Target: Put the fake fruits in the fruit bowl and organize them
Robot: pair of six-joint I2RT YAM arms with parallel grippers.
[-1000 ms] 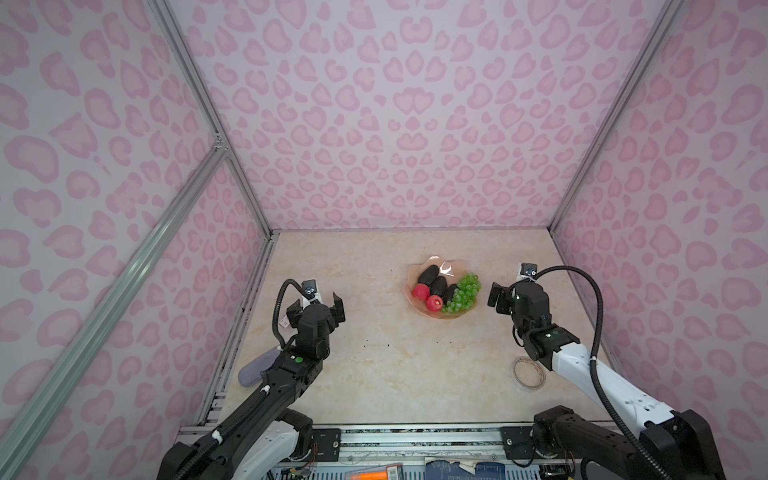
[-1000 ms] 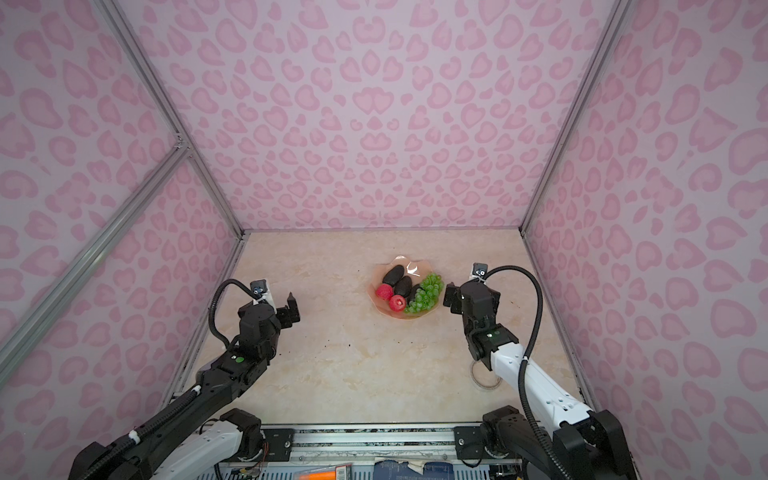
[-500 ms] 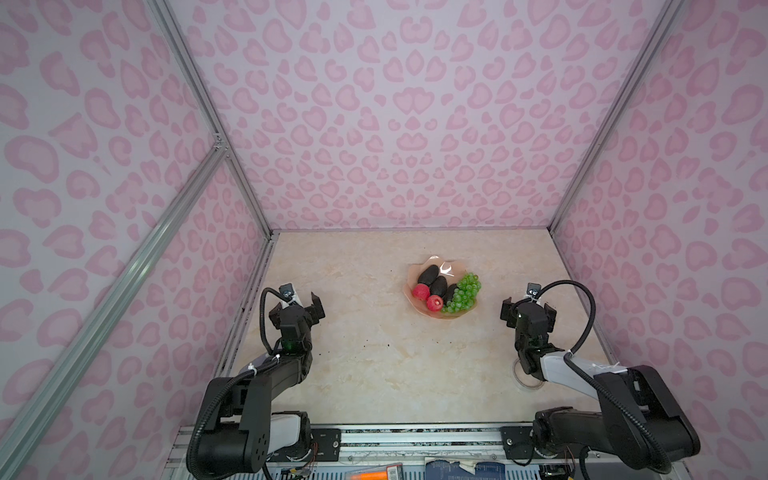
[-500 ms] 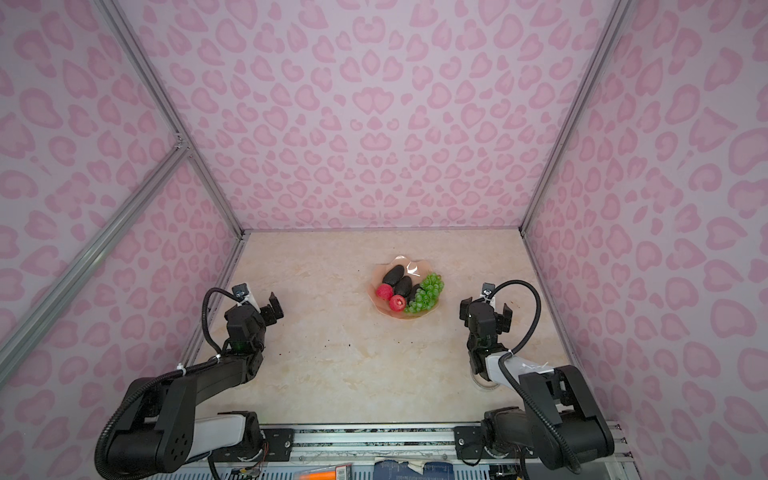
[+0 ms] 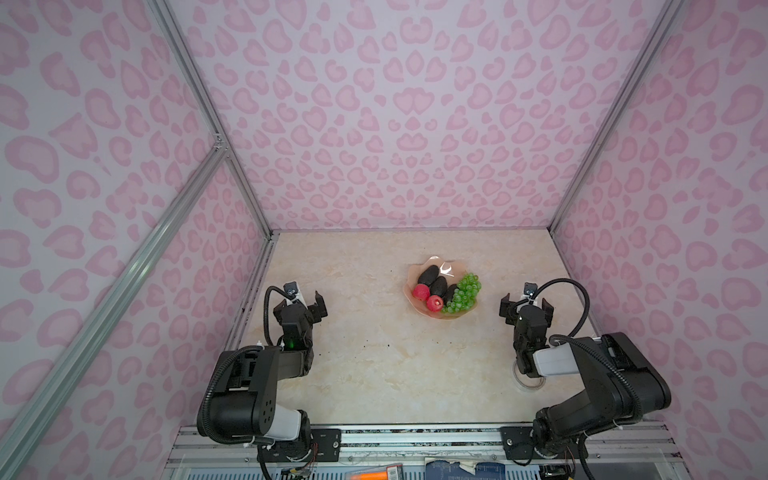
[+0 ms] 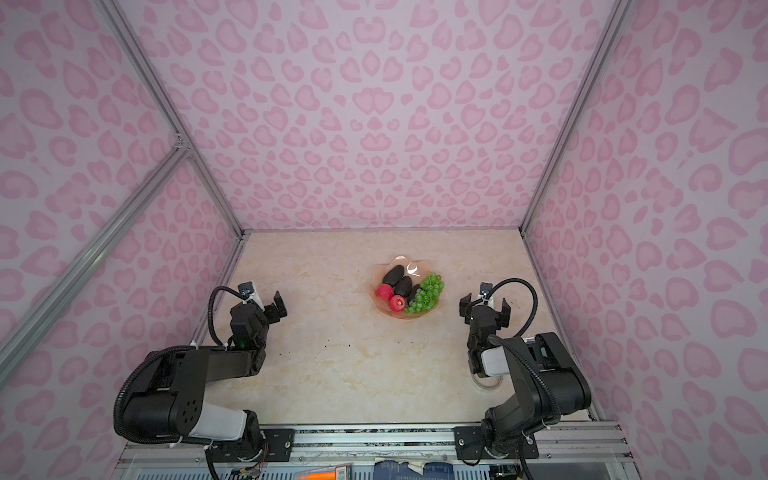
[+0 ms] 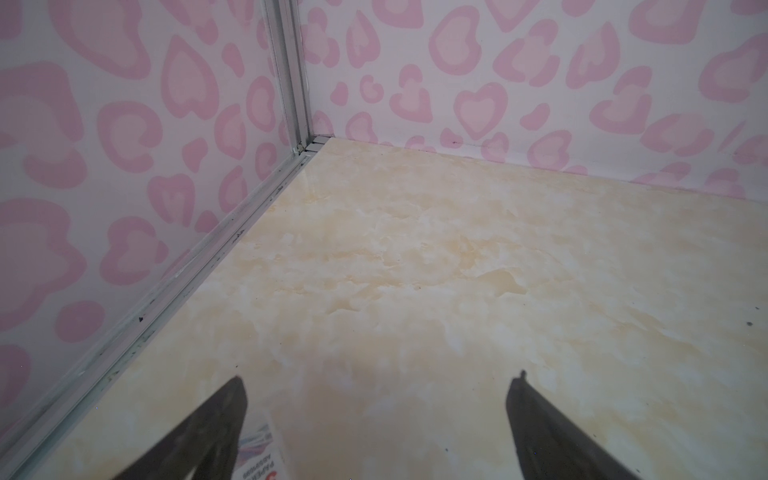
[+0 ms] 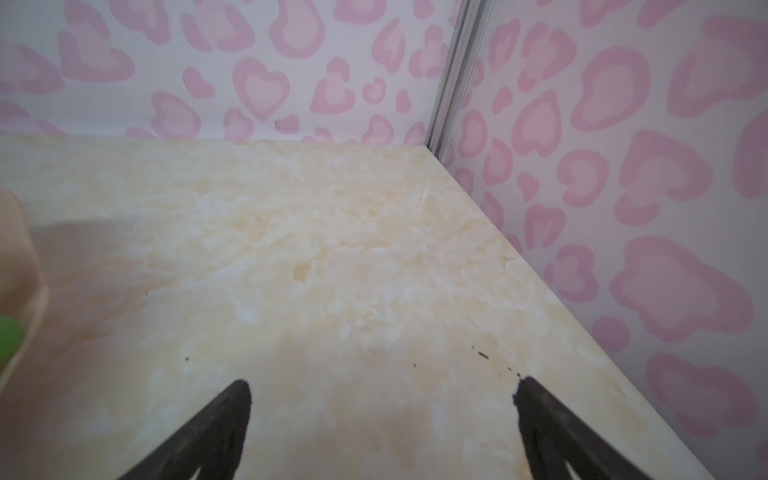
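Observation:
In both top views the peach-pink fruit bowl (image 5: 453, 316) (image 6: 411, 318) sits right of the table's middle. It holds three dark avocados (image 5: 438, 286) (image 6: 403, 286), two red fruits (image 5: 420, 292) (image 6: 385, 292) and green grapes (image 5: 463, 293) (image 6: 426, 293). My left gripper (image 5: 306, 305) (image 6: 270, 307) (image 7: 377, 382) stands open and empty by the left wall, well clear of the bowl. Just right of the bowl, my right gripper (image 5: 527, 308) (image 6: 485, 307) (image 8: 382, 385) is also open and empty. The right wrist view catches only the bowl's edge (image 8: 16, 249) and one grape (image 8: 6, 340).
A clear tape roll (image 5: 530, 380) (image 6: 486, 382) lies on the table, partly under the right arm. A small printed packet (image 7: 259, 457) lies beside the left gripper's finger. Patterned walls close in the left, right and back. Dark specks dot the marble tabletop.
Both arms have folded back toward the front rail. The left gripper went left toward the wall, and the right gripper drew away from the bowl to the right. Both stayed open.

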